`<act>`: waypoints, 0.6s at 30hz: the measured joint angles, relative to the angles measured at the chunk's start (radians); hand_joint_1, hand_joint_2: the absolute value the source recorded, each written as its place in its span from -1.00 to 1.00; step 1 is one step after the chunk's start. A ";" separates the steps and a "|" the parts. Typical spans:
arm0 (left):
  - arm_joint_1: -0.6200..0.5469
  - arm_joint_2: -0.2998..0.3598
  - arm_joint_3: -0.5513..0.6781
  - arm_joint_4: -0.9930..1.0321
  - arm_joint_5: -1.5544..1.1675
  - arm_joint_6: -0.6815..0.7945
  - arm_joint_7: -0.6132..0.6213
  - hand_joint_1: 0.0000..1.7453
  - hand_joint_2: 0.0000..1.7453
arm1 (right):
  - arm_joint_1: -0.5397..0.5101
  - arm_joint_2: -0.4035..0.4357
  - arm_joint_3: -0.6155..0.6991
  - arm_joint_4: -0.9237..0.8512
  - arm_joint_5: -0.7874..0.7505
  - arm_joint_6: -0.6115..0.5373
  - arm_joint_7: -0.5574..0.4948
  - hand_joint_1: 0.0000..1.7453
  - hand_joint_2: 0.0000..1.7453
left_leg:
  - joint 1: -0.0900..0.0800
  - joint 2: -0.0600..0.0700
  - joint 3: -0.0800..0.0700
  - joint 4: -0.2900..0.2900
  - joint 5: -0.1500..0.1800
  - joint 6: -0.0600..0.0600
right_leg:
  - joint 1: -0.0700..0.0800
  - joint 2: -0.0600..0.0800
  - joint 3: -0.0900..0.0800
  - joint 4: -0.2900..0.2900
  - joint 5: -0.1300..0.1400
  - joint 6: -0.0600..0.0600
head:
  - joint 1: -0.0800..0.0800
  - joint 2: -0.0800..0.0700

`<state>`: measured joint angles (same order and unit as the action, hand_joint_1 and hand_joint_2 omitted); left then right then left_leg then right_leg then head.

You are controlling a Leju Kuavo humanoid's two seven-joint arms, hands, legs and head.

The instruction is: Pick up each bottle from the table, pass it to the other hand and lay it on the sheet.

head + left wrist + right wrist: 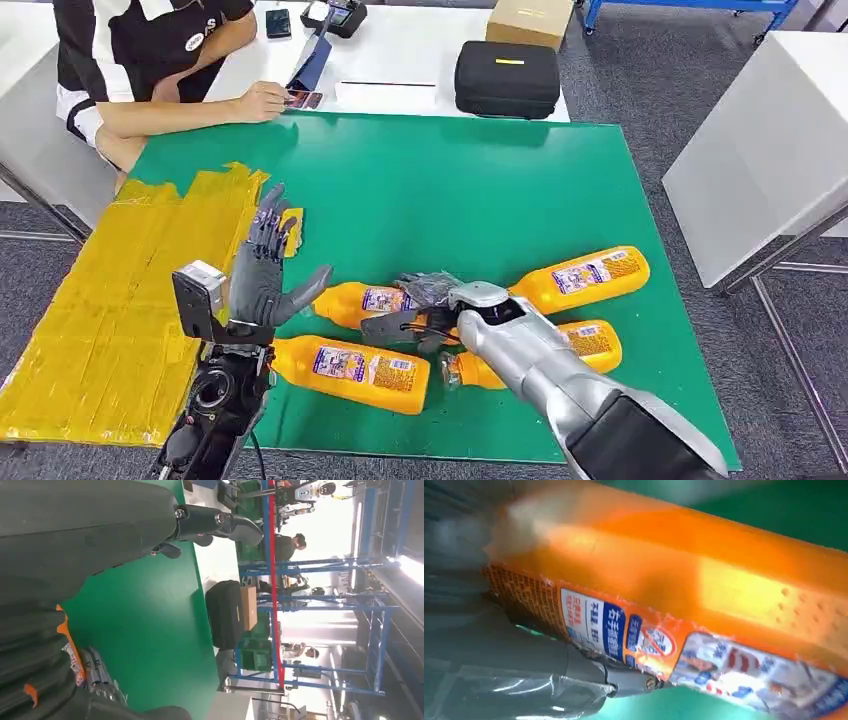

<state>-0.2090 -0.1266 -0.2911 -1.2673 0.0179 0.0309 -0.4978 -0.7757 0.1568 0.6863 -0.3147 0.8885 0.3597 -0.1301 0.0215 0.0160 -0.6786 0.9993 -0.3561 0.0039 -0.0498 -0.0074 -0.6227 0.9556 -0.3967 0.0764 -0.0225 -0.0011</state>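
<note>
**A:** From the left: the yellow sheet (120,300) covers the left end of the green table (480,190) and carries no bottle, so the job looks to be at its start. What is the left hand doing?

**B:** The left hand (265,270) is raised at the sheet's right edge, fingers spread and upright, holding nothing. It reads as waiting to receive.

**A:** And the bottles?

**B:** Four orange bottles lie on their sides at the near middle of the table. The near-left bottle (350,370) sits just right of the left arm. The middle bottle (375,302) lies beyond it, and the right hand (425,305) is down on it. The wrist view shows grey fingers (524,680) lying against its labelled side (674,600). Whether the grasp is fully closed, I cannot tell.

**A:** So the step in hand?

**B:** The pick-up of that middle bottle, in my judgement. Next it must be gripped firmly, lifted away from its neighbours and carried left to the open hand.

**A:** Farther right?

**B:** The far-right bottle (585,278) angles away, and the near-right bottle (590,345) lies partly under the right arm. All are orange plastic with blue, white and red labels. A seated person (150,60) is at the far left.
</note>
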 measured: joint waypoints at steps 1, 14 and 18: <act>0.000 0.000 0.000 0.000 0.000 -0.001 0.001 -1.00 1.00 | 0.000 0.000 0.005 0.000 0.010 -0.003 0.010 0.46 1.00 | 0.000 0.000 0.000 0.000 0.000 0.000 | 0.000 0.000 0.000 0.000 0.000 0.000 | 0.000 0.000; 0.013 0.000 0.000 -0.025 -0.006 -0.006 -0.003 -1.00 1.00 | 0.006 -0.012 0.105 0.005 0.130 -0.119 0.095 0.94 1.00 | 0.000 0.000 0.002 0.000 0.000 0.000 | 0.000 0.000 0.001 0.000 0.000 0.000 | 0.000 0.000; 0.014 0.000 0.000 -0.025 -0.006 -0.006 -0.003 -1.00 1.00 | 0.007 -0.015 0.113 0.005 0.132 -0.128 0.098 1.00 1.00 | 0.000 0.000 0.002 0.000 0.000 0.000 | 0.000 0.000 0.001 0.000 0.000 0.000 | 0.000 0.000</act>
<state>-0.1953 -0.1267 -0.2907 -1.2924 0.0118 0.0244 -0.5005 -0.7690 0.1419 0.7992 -0.3101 1.0201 0.2320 -0.0324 0.0215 0.0160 -0.6764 0.9993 -0.3561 0.0039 -0.0499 -0.0074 -0.6214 0.9554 -0.3966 0.0761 -0.0225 -0.0011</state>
